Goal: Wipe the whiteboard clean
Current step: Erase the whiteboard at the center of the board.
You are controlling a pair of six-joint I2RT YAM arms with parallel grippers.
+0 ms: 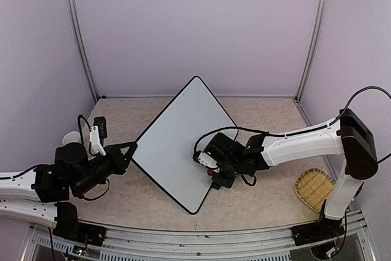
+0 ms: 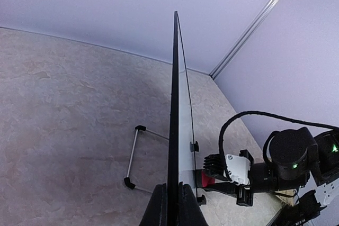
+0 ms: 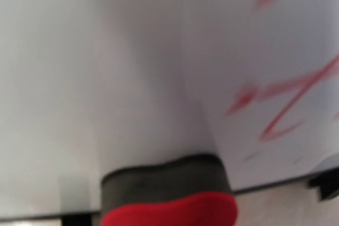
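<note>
I count one black-framed white rectangular whiteboard (image 1: 180, 139), one red eraser with a dark felt pad (image 3: 167, 197), one yellow woven basket (image 1: 314, 189), and two black claws: left claw (image 1: 129, 151), right claw (image 1: 212, 174).

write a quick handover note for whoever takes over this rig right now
Left gripper: jaws shut on the edge of the whiteboard, holding it tilted on the table.
Right gripper: jaws shut on the eraser, its dark felt pressed to the board's face near the bottom edge.
Done: the board left of the eraser looks clean in the right wrist view.
Left: red marks to the eraser's right need wiping.
</note>
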